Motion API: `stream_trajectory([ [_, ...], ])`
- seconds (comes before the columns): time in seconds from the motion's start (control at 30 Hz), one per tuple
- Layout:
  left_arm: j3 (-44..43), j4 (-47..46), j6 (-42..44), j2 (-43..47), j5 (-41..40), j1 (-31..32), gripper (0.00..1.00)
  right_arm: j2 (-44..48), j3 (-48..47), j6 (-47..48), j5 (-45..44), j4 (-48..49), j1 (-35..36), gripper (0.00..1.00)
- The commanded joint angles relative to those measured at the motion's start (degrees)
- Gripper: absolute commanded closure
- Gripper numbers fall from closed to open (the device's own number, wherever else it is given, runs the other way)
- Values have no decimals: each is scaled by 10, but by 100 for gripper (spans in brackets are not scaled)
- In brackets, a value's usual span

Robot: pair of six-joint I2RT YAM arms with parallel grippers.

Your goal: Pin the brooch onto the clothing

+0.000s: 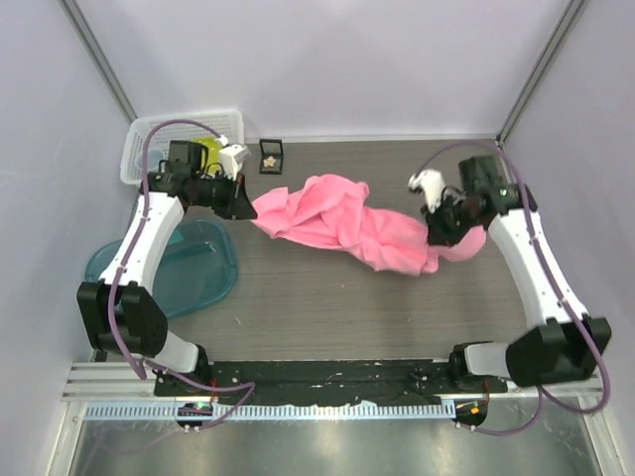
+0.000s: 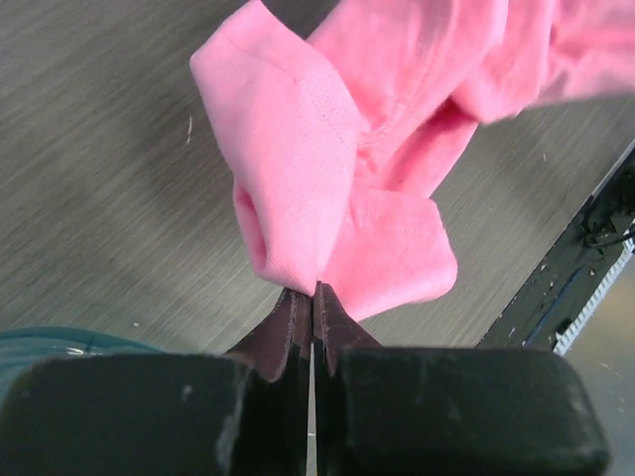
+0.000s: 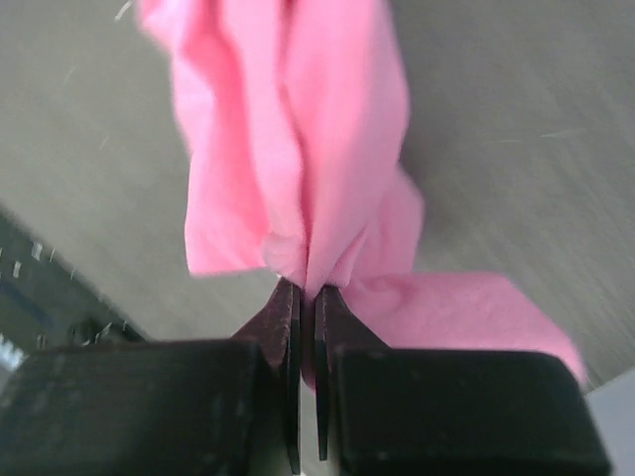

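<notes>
Seen from above, a grey wood-grain worktop [image 1: 347, 307] lies between pale walls. At the far left corner stands a white slatted basket [image 1: 139, 149]. Nearer, a teal tray [image 1: 203, 273] lies at the left edge, partly under the left arm.

The left pincer [image 1: 246, 206] reaches in from the left, and its tips meet the left end of the shirt [image 1: 337, 223]. In the left wrist view, the left pincer [image 2: 313, 297] is closed with only a hairline gap between its dark fingers. It pinches a fold of the shirt [image 2: 327, 149], which bunches up just beyond the tips. A stitched hem runs across the fold. A corner of the tray [image 2: 40, 342] shows at the lower left.

Just right of the basket, against the far wall, a small black box [image 1: 270, 156] sits well apart from the shirt. The brooch [image 1: 270, 159] shows inside it as a pale speck, too small to make out in detail.

The pink shirt is held up in a long bunch above the middle of the worktop, running from the left pincer down to the right pincer. Its neck and sleeves cannot be told apart.

The right pincer [image 1: 435, 236] comes in from the right and meets the shirt's right end. In the right wrist view, the right pincer [image 3: 306, 293] is also closed, clamping a gathered bundle of the shirt [image 3: 298, 129]. The cloth stretches away from the tips, and another flap spreads to the right beside the fingers.
</notes>
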State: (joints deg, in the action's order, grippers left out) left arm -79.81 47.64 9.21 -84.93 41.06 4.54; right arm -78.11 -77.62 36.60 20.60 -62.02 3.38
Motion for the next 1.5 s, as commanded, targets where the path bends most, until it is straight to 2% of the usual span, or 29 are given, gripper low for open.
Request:
stream_trajectory([
  [0.0,-9,33,48,-49,-23,2,92,57,132,138,-75,-113,90,99],
  [0.03,-12,50,71,-55,-26,1,83,66,154,143,-95,-112,101,97],
  [0.1,-12,68,103,-58,-24,-12,72,77,190,142,-117,-105,112,75],
  [0.13,-12,69,109,-55,-17,-18,59,75,190,134,-124,-105,112,66],
  [0.17,-13,74,122,-52,-12,-28,53,65,178,126,-125,-98,111,54],
  [0.23,-12,72,136,-42,-8,-30,42,53,155,96,-112,-87,111,46],
  [0.33,-13,64,155,-42,8,-17,29,11,98,38,-78,-58,110,43],
  [0.43,-28,55,151,-58,-29,37,28,-49,41,-39,-28,-38,110,41],
  [0.57,-43,-17,104,-113,-77,97,28,-132,-22,-147,47,0,110,41],
  [0.77,-143,-26,31,-238,-88,164,30,-213,-33,-280,114,54,111,41],
  [0.9,-185,-27,8,-304,-123,195,30,-231,-10,-311,135,71,110,41],
  [1.03,-214,-29,-2,-360,-166,215,31,-231,31,-333,142,98,103,33],
  [1.33,-259,-22,-10,-426,-182,238,34,-269,64,-348,179,110,85,36],
  [1.43,-264,-25,-14,-432,-178,239,43,-282,70,-359,190,124,84,37],
  [1.47,-264,-27,-17,-435,-172,239,60,-284,72,-362,196,131,84,37],
])
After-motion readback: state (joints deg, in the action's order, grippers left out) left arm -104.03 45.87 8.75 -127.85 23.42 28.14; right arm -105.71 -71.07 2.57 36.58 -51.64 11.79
